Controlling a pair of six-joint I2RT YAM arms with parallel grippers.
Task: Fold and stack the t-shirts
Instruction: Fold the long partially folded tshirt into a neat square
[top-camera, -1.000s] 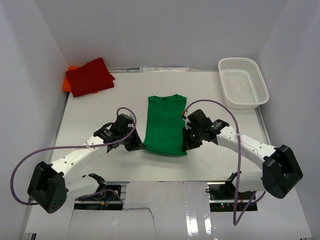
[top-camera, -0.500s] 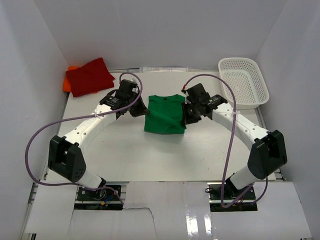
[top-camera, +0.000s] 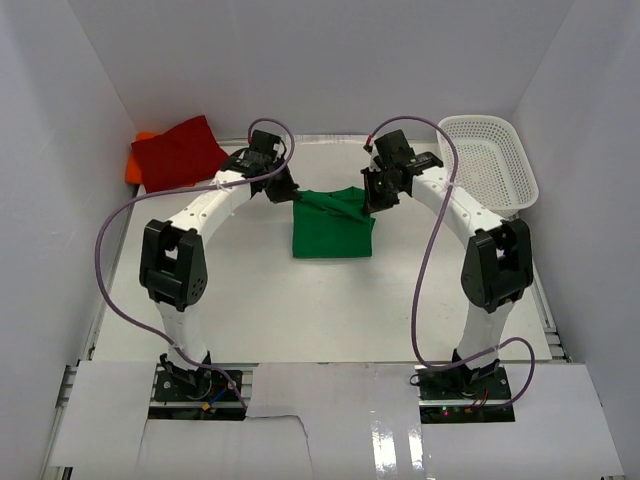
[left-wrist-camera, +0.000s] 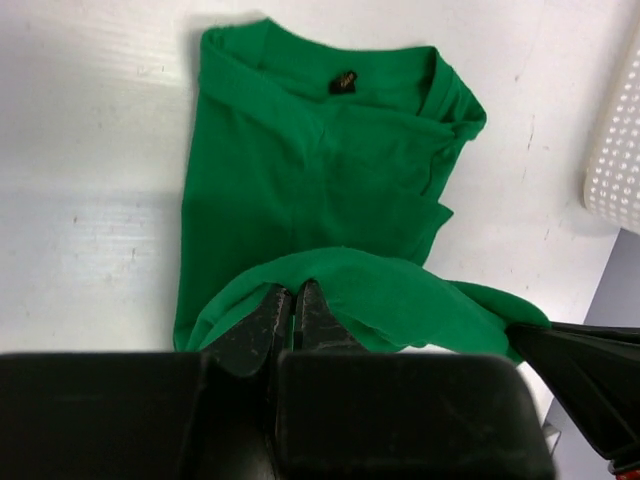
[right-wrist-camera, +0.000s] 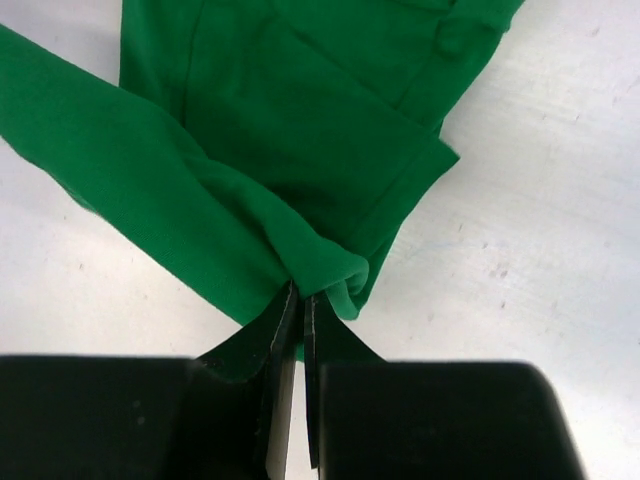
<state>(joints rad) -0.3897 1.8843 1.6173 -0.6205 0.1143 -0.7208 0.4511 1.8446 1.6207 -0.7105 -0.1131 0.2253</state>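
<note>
Gripping a raised fold of the green t-shirt (top-camera: 332, 235), the left gripper (top-camera: 287, 193) and right gripper (top-camera: 371, 197) each have jaws pinched closed on cloth. Shirt lies mid-worktop (top-camera: 250, 300), toward the far side. Red t-shirt (top-camera: 178, 152) far left; white basket (top-camera: 490, 160) far right.

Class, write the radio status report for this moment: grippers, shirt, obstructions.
Shut on green t-shirt: left gripper, right gripper. Its edge lifted, doubled over the body, fold unfinished. Nothing in the way; basket, red t-shirt off aside.
</note>
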